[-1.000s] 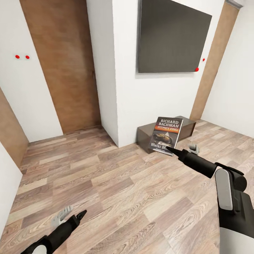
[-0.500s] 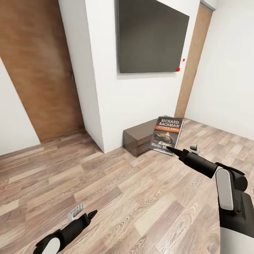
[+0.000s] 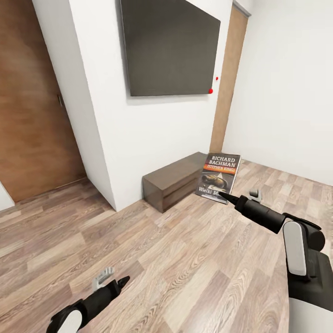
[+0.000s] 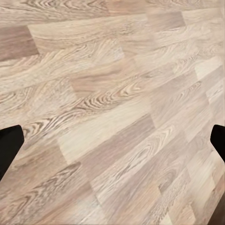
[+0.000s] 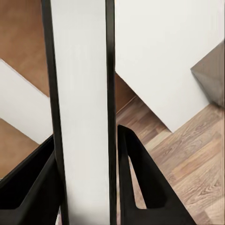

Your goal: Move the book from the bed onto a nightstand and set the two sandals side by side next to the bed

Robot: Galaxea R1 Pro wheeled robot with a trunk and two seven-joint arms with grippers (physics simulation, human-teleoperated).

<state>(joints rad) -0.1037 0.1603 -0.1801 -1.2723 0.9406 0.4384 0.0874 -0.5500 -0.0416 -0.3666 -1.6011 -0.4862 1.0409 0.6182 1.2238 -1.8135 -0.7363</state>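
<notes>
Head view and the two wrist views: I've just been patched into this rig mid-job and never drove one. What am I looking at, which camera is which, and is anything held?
You are driving a wheeled robot with two arms, each ending in a two-finger gripper. The big picture comes from the head camera, looking forward and down. In it the right gripper holds the book upright by its lower edge, cover facing you. The left gripper hangs low over the wood-plank floor, holding nothing.

Ahead are a white wall, a dark panel mounted on it, a low dark-wood bench cabinet and a wooden door.

The other pictures come from cameras on each arm. The left wrist view shows floor between wide-open fingertips. The right wrist view shows the book's page edge clamped between black fingers.
</notes>
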